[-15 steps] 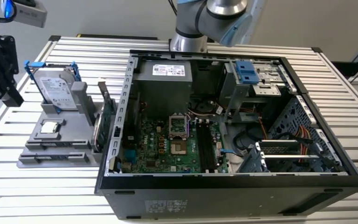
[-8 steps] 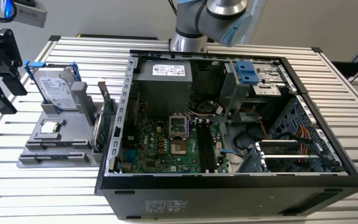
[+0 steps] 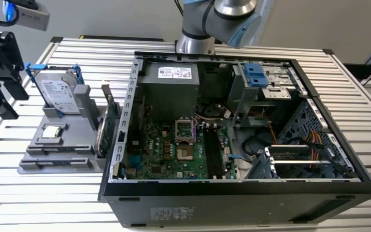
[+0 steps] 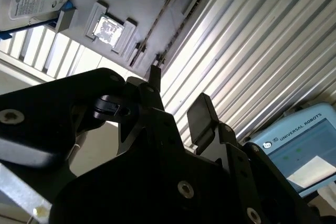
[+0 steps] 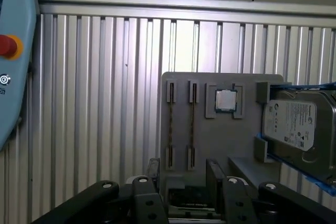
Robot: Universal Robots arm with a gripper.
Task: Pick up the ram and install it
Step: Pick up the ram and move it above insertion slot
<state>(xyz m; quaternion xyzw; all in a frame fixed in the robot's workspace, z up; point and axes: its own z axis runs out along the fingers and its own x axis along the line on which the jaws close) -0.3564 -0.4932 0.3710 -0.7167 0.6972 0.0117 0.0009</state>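
Your arm's black two-fingered claw [image 5: 184, 167] hangs wide open and empty, well clear of the grey slotted parts holder [image 5: 210, 140]. There the ram [image 5: 170, 124] — slim green circuit-board sticks — stands on edge in narrow grooves, likely so the fingers can close on its flat sides. Beside it sit a small square silver processor [image 5: 226, 99] and a blue-framed silver hard drive [image 5: 296, 124]. In the open black computer case [image 3: 237, 193], the long black motherboard slots [image 3: 210, 150] look unfilled.
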